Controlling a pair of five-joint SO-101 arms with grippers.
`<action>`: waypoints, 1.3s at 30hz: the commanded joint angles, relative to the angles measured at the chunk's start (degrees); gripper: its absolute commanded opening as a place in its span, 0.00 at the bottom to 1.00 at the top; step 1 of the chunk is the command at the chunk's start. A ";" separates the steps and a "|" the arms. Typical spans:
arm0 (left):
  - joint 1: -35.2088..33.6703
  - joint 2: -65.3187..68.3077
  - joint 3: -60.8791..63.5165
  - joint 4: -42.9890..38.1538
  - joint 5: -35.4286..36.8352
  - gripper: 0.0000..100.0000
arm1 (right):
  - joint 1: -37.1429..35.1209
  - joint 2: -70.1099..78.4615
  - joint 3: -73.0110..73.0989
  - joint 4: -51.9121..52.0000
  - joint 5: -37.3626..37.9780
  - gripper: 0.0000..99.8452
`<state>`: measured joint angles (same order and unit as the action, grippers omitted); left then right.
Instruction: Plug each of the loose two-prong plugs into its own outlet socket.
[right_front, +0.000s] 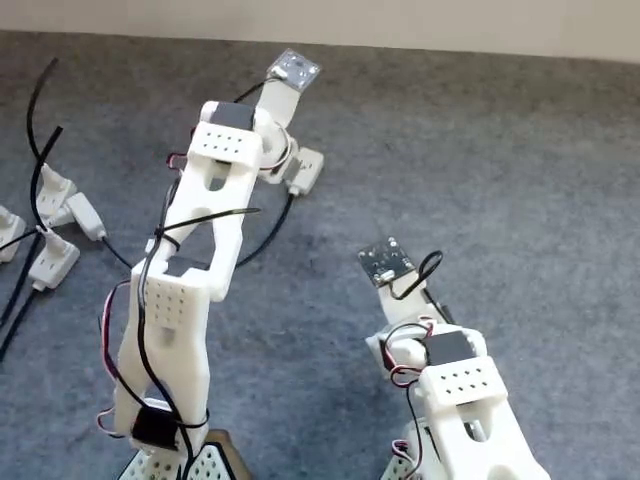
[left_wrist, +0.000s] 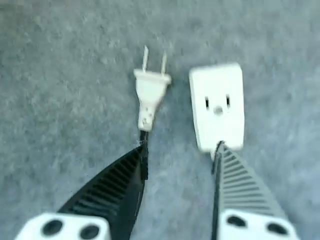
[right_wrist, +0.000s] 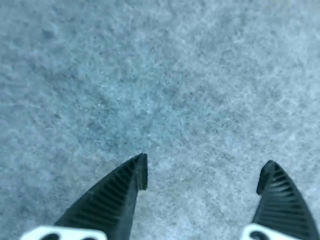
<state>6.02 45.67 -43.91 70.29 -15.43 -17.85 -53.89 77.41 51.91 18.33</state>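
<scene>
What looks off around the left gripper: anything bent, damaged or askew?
Nothing stands out. The two-prong plug lies flat on the grey mat beside the outlet socket, apart from it and not yet inserted. Its prongs look straight. The left gripper is open behind the pair. No damage is visible.

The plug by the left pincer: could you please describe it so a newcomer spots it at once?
On the grey carpet, find the open left pincer; two white pieces lie side by side ahead of it. The plug is the slim one with two bare prongs, not the boxy slotted socket.
</scene>
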 joint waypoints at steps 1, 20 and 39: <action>1.98 -0.57 -4.44 -1.58 1.93 0.29 | -0.57 -0.84 -0.04 -0.92 -0.44 0.33; 4.18 15.25 -5.93 -7.82 3.96 0.22 | -0.57 -0.84 -0.04 -0.92 -0.26 0.33; 2.42 2.77 -18.59 32.88 -13.54 0.00 | -0.48 -0.40 0.22 -2.95 -0.26 0.33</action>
<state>9.10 58.15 -71.60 101.93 -25.01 -17.85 -53.89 78.02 50.07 18.33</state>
